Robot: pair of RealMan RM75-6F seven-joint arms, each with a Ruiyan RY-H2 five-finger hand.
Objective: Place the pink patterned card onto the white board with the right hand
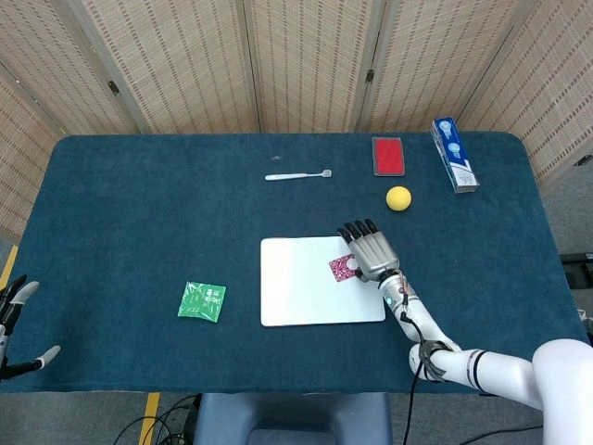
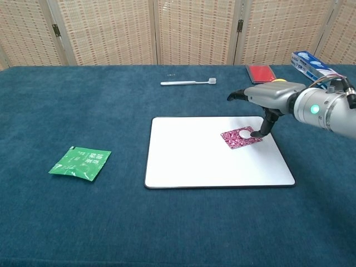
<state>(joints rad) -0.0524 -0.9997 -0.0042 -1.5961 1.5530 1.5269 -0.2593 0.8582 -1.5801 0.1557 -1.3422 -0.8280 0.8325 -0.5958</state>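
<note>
Woven screens (image 1: 306,65) back blue-clothed table (image 1: 139,213); white board (image 1: 296,287) lies centred.

Pink patterned card (image 2: 240,137) lay on the white rectangular board's (image 2: 194,156) right part, right hand (image 2: 264,100) over it, green foil packet (image 2: 79,163) well left, white toothbrush (image 2: 188,82) behind.

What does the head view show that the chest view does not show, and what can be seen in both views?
Only the head view shows the left hand, at the table's near left edge, fingers apart and holding nothing. It also shows the yellow ball whole.

Only the chest view shows the right hand from the side, one fingertip down on the pink patterned card.

Both show the flat white board with the card lying on it, the green sachet, white toothbrush, flat red case and blue box.
</note>
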